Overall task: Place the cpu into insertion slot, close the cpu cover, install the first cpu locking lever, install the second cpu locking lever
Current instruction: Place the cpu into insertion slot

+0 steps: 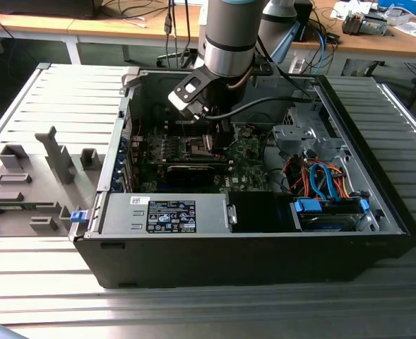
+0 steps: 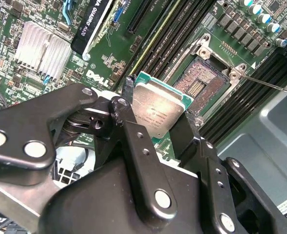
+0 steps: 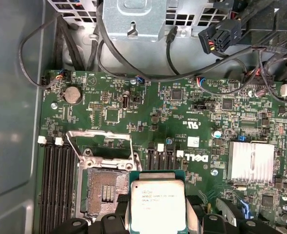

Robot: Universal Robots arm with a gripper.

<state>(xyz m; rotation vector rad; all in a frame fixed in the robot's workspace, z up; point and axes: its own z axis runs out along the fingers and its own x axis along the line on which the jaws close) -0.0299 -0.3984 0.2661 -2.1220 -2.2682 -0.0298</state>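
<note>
cpu point(image 2: 159, 109) | likely light, stiff, fragile underneath; hold by edges | gripper point(image 2: 158, 119) clamped on its opposite edges | near bare socket point(image 2: 201, 80); cover point(image 3: 109, 157) open

cpu point(image 3: 157, 204) sits clamped in my gripper point(image 2: 155, 122), over the board, just beside the insertion slot point(image 3: 103, 187), not in it. cpu cover point(image 3: 106, 160) stands raised at the slot's edge, with memory slots point(image 3: 58, 180) flanking both sides. The board lies inside the case point(image 1: 377, 212) on the table point(image 1: 52, 282).
</note>
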